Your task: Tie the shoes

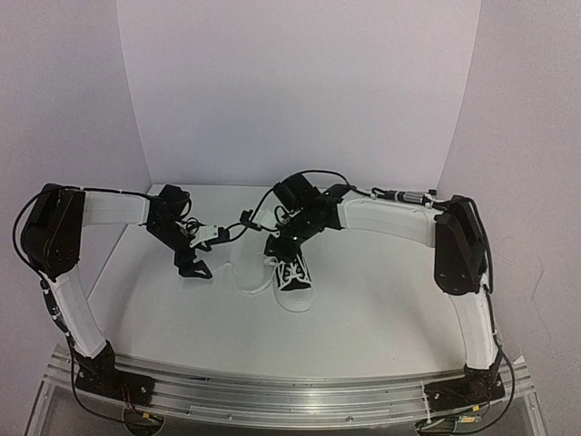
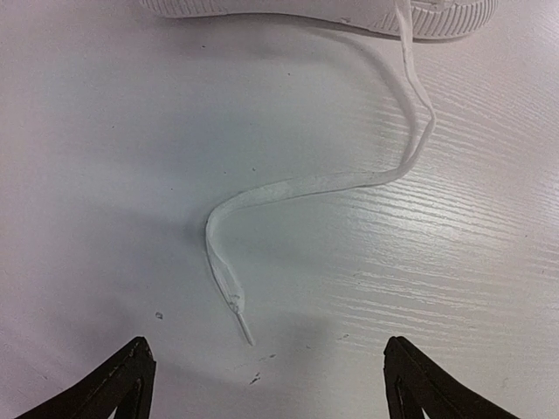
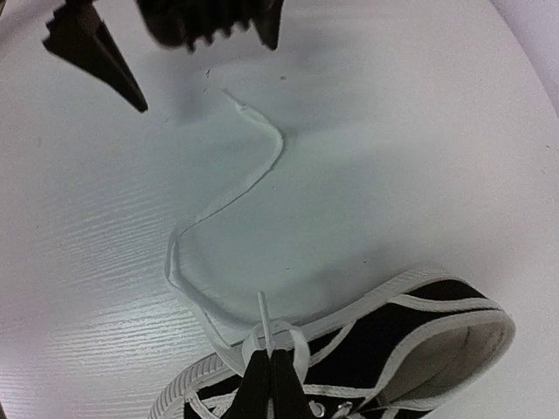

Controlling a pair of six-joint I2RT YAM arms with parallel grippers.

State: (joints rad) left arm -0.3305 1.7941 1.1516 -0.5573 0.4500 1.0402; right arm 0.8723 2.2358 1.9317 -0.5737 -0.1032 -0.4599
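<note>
Wide-spread black tips of the left jaws sit at 5 and 7 o'clock in the left wrist view, empty, with the loose lace [image 2: 288, 188] ending just ahead of them on the desk [image 2: 105, 175]. That lace snakes back to the shoe [image 1: 292, 277], which lies mid-desk, toe toward 6 o'clock in the top view, the left jaws at its 9 o'clock. Right jaws are shut over the shoe's lacing and seem to pinch the tip of a second lace [image 3: 262, 319]. Picking up the loose end looks like the step in hand. To do it well, drop straight down, straddle the lace just behind its stiff tip, and close only once both tips touch the desk, since a flat lace slips easily. Only 1 strip of sole [image 2: 349, 13] shows at 12 o'clock in the left wrist view. The right wrist view cuts off the toe, and the right arm [image 1: 381, 218] hides the upper eyelets from above, so I cannot tell whether any knot exists.
</note>
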